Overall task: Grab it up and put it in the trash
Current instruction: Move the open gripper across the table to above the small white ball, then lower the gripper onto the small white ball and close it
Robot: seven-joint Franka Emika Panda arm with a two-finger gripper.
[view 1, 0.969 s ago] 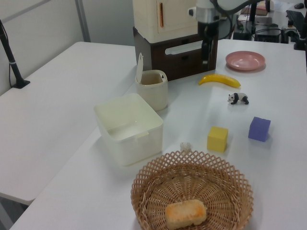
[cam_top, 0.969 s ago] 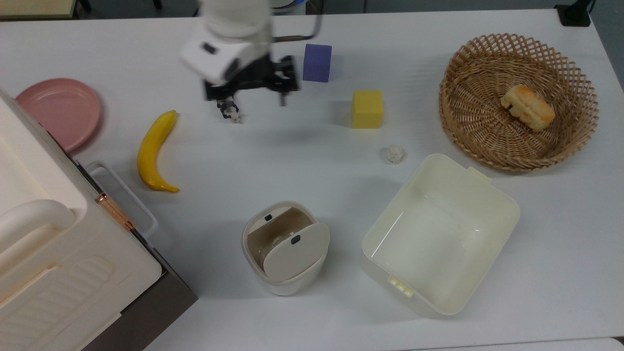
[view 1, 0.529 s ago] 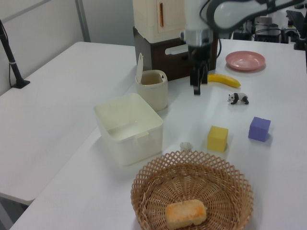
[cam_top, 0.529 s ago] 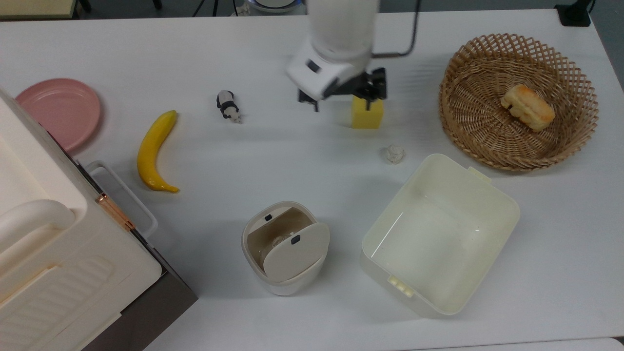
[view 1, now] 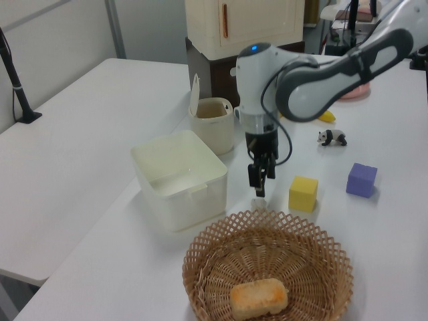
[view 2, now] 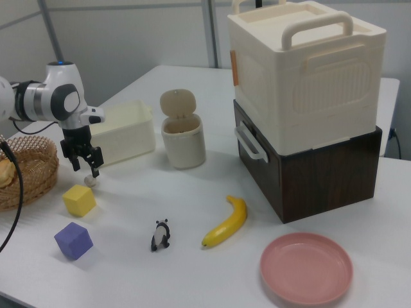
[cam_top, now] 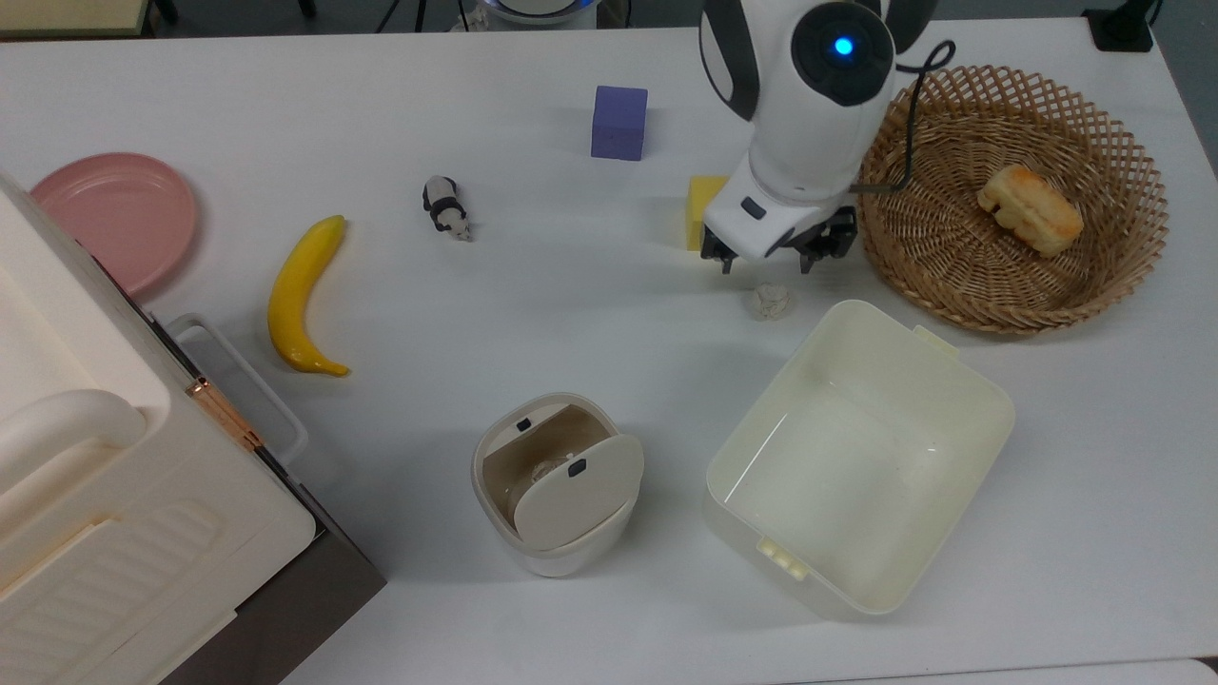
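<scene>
nothing grabbed yet: the tool point(cam_top: 767, 262) hangs spread wide just above the paper wad point(cam_top: 770, 301) on the counter point(cam_top: 571, 314); pickup and the trash point(cam_top: 557, 483) drop remain.

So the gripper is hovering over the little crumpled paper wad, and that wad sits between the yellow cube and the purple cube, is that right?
Not quite. The gripper does hover over the small crumpled off-white paper wad, but in the top view the wad lies on the white table between the yellow cube and the large cream rectangular tub. The purple cube sits farther off, beyond the yellow one.
</scene>
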